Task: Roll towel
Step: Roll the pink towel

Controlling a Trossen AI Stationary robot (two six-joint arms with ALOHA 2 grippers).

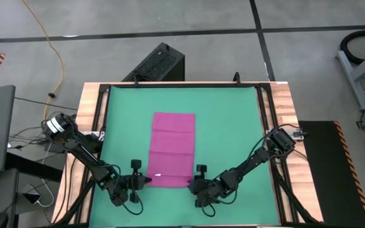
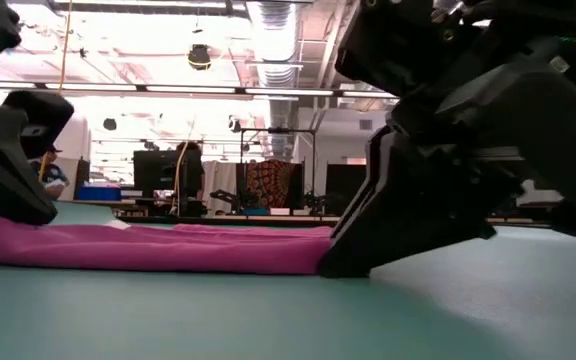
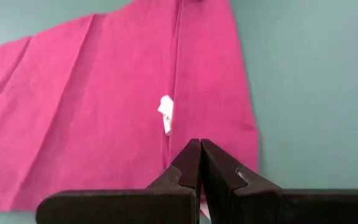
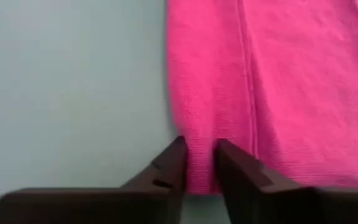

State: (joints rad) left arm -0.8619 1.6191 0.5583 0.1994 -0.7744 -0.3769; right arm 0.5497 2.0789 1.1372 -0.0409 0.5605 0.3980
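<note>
The magenta-pink towel [image 1: 173,149] lies flat on the green mat [image 1: 233,126], a long strip running from far to near. It carries a small white tag [image 3: 165,115]. My left gripper [image 1: 146,182] sits shut at the towel's near left corner, and my right gripper [image 1: 191,183] is at its near right corner. In the right wrist view the right gripper [image 4: 199,146] has closed to a narrow gap with a ridge of cloth in it. In the low view the towel [image 2: 168,250] lies low between the two grippers. My left gripper [image 3: 201,144] meets the towel near its near left corner, beside the hem line [image 3: 169,146], slanting down from the left side. The shut fingers hide whether cloth is pinched between the tips. The towel stays flat on the mat. My right gripper pinches a small raised ridge of cloth [image 4: 201,165] at the towel's near right corner, between the side edge and the hem seam [image 4: 248,112]. It comes slanting down from the right side. One layer or several, I cannot tell. The rest of the towel lies on the mat.
Wooden table borders [image 1: 90,126] frame the mat on both sides. A black box [image 1: 160,63] stands on the floor beyond the far edge. Bare mat lies left and right of the towel and beyond its far end.
</note>
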